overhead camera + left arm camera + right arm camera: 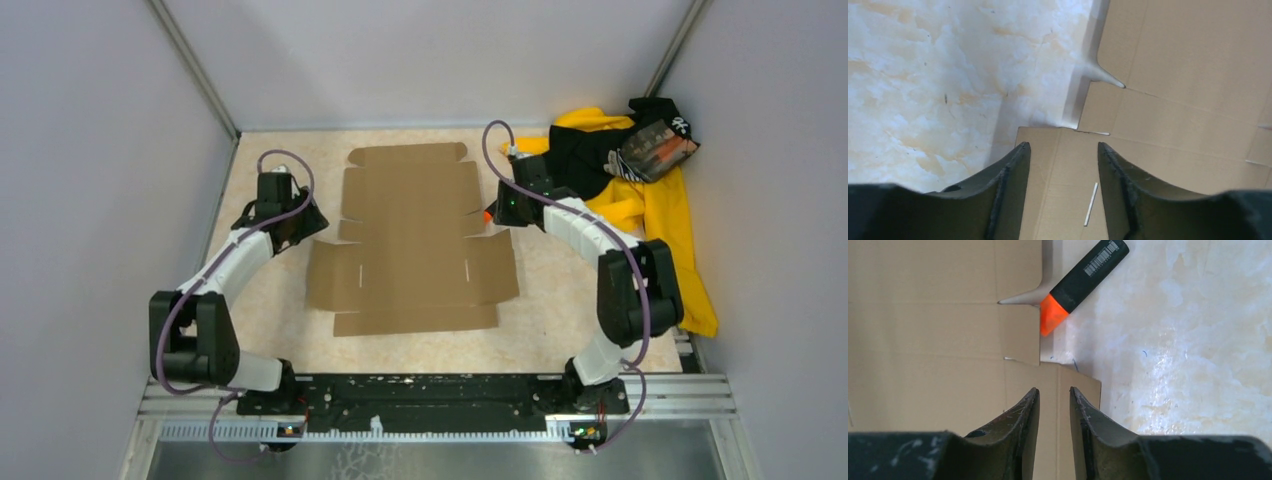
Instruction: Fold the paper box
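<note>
Top view
Paper box: the paper box (412,240) lies flat and unfolded on the marbled table (560,300), its flaps spread out, between my two arms.
Left gripper: my left gripper (293,226) is at the box's left edge, by the notch where the narrower far panels meet the wider near one.
Right gripper: my right gripper (497,212) is at the box's right edge, opposite the left one.
Highlighter: a highlighter (487,216) shows as an orange spot just beside the box's right edge, under my right wrist.
Clothing pile: a yellow-and-black clothing pile (655,210) lies well to the right of the box.

Left wrist view
Jaws: my left gripper (1062,147) has its jaws well parted and grips nothing.
Paper box: the box (1188,75) fills the right side. The far corner of its left flap lies under my jaws, with a short slit (1091,204) between them. Bare table (948,75) lies left of the box.
Contact: I cannot tell whether my fingertips touch the cardboard.

Right wrist view
Jaws: my right gripper (1053,390) has only a narrow gap between its jaws, with nothing in it.
Paper box: the box (923,315) fills the left side, and its right flap's corner lies under my jaws.
Highlighter: the highlighter (1083,277) has a black barrel with a barcode and an orange end. It lies aslant on the table (1198,340), its orange tip right at the box's right edge. I cannot tell whether they touch.
</note>
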{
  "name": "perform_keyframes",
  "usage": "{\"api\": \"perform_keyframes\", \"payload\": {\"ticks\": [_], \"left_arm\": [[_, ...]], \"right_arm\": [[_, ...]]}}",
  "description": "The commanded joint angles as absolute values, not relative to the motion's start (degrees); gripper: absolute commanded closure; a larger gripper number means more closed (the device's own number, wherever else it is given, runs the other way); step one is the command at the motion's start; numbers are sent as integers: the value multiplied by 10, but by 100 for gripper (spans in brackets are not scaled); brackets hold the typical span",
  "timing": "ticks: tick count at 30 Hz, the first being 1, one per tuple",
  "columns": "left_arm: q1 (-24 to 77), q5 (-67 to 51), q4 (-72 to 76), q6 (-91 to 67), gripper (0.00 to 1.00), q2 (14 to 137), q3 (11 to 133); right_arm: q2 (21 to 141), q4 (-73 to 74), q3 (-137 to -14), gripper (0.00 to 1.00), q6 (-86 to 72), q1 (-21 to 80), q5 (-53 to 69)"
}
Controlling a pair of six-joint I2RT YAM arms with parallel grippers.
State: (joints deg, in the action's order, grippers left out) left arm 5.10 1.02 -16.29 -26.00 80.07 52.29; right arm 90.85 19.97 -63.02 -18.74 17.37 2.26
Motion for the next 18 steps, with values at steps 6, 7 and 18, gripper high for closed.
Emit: {"api": "perform_keyframes", "payload": {"ticks": [6,7,18], "left_arm": [[53,63,-156,-250,79,859,556],[55,67,-155,-250,83,867,558],[94,114,-147,-244,94,969,598]], "right_arm": [[1009,195,-705,80,-176,165,-13],[1015,191,-708,80,-176,165,-11],[1066,164,-723,81,-176,165,20]]}}
